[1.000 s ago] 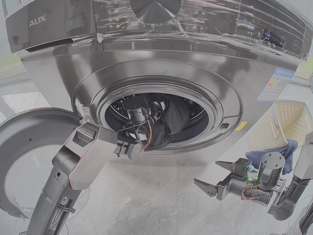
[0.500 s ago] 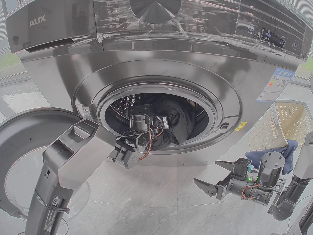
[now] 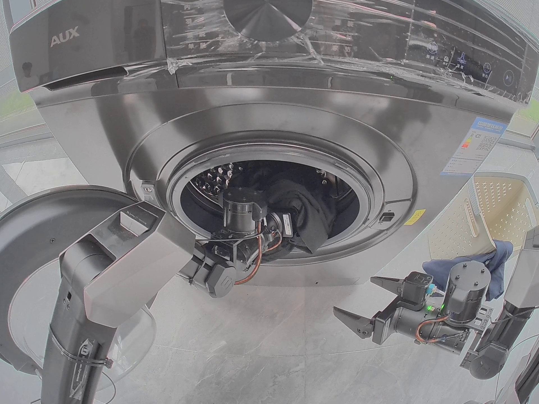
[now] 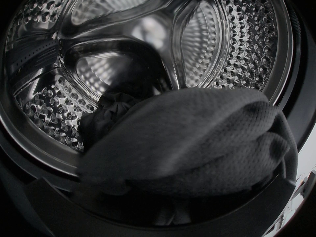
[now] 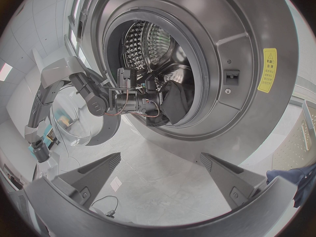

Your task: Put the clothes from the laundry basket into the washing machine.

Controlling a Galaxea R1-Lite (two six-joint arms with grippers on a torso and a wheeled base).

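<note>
The washing machine (image 3: 292, 113) stands with its round opening facing me. A black garment (image 3: 300, 209) lies inside the drum at the front and droops over the lower rim; in the left wrist view the black garment (image 4: 197, 139) sits close in front of the perforated drum (image 4: 243, 33). My left gripper (image 3: 287, 221) is at the mouth of the drum, against this cloth, which hides its tip. My right gripper (image 3: 355, 295) hangs open and empty low to the right, over the floor. A blue garment (image 3: 497, 262) hangs over the laundry basket (image 3: 499, 209).
The glass door (image 3: 39, 242) is swung open at the left, beside my left arm. The cream perforated basket (image 5: 298, 139) stands at the right of the machine. Grey tiled floor (image 3: 269, 332) lies in front of the machine.
My left arm has drawn back from deeper in the drum toward the opening's lower edge. The black garment has shifted and settled over the rim. The right arm has not moved.
</note>
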